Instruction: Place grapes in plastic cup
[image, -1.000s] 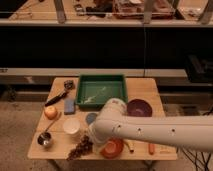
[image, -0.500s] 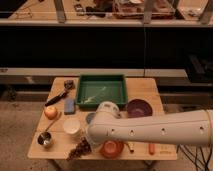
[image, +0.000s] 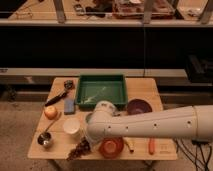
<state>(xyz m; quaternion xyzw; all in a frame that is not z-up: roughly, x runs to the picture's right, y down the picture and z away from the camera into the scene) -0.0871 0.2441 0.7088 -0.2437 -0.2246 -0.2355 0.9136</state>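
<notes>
The grapes (image: 78, 149), a dark purple-brown bunch, lie on the wooden table (image: 145, 90) near its front edge, left of the orange bowl (image: 111, 147). The white plastic cup (image: 72, 127) stands upright just behind the grapes. My white arm (image: 150, 127) reaches in from the right across the table's front. My gripper (image: 88, 142) is at the arm's end, low over the right end of the grapes and between the cup and the orange bowl. The arm's bulk hides most of it.
A green tray (image: 100, 90) sits at the back middle and a purple bowl (image: 138, 106) to its right. An orange fruit (image: 50, 112), a small metal cup (image: 45, 140), a blue block (image: 69, 105) and a black utensil (image: 57, 96) are on the left. A carrot (image: 152, 145) lies front right.
My arm has swung left and lower, bringing its end down next to the grapes. The grapes and the cup have not moved.
</notes>
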